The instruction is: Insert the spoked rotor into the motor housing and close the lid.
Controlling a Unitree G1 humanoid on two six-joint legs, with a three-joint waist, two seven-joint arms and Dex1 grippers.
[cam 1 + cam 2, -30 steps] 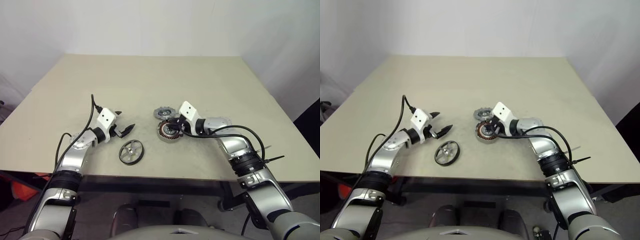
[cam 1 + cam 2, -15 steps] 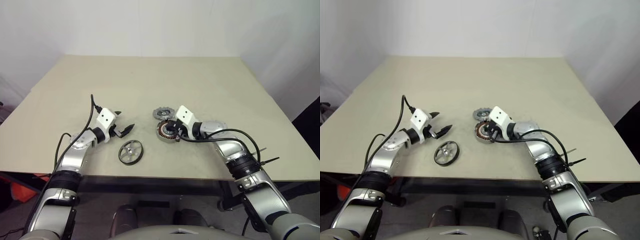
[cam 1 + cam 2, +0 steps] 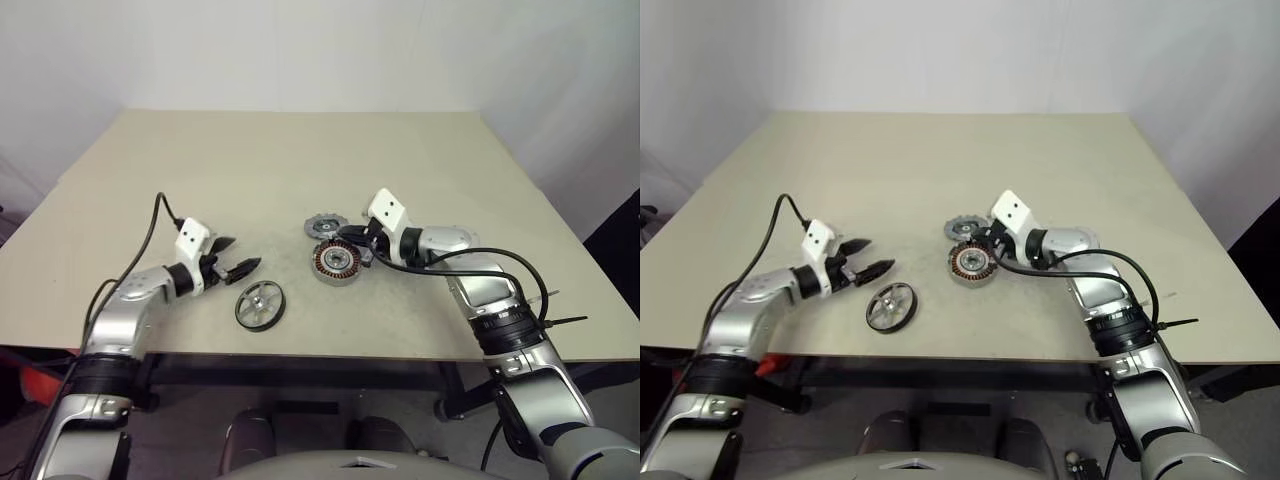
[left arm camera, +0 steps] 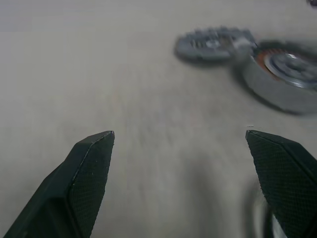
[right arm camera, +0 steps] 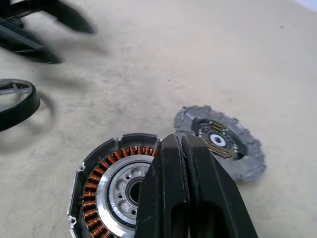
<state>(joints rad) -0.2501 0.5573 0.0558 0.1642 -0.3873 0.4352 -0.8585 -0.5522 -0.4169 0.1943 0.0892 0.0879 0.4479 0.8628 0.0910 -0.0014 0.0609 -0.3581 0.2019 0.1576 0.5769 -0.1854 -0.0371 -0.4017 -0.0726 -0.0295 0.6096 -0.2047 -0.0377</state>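
Here, on a beige table [image 3: 300, 160], the motor housing [image 3: 338, 261] sits near the middle, its ring of copper windings facing up around a silver hub. The lid [image 3: 323, 226], a grey toothed disc, lies flat just beside it at about eleven o'clock; whether the two touch is hard to say from the head views. The spoked rotor [image 3: 259, 304] lies flat on the table at about eight o'clock from the housing, well apart from it and near the front edge. The right gripper [image 3: 351, 238] hangs over the housing's two o'clock rim, its two black fingers [image 5: 185, 198] pressed together with nothing between them. The left gripper [image 3: 232, 257] hovers at about eleven o'clock from the rotor, just beside it, with its fingers [image 4: 89, 173] spread wide apart and empty, pointing across the table toward the housing and lid.
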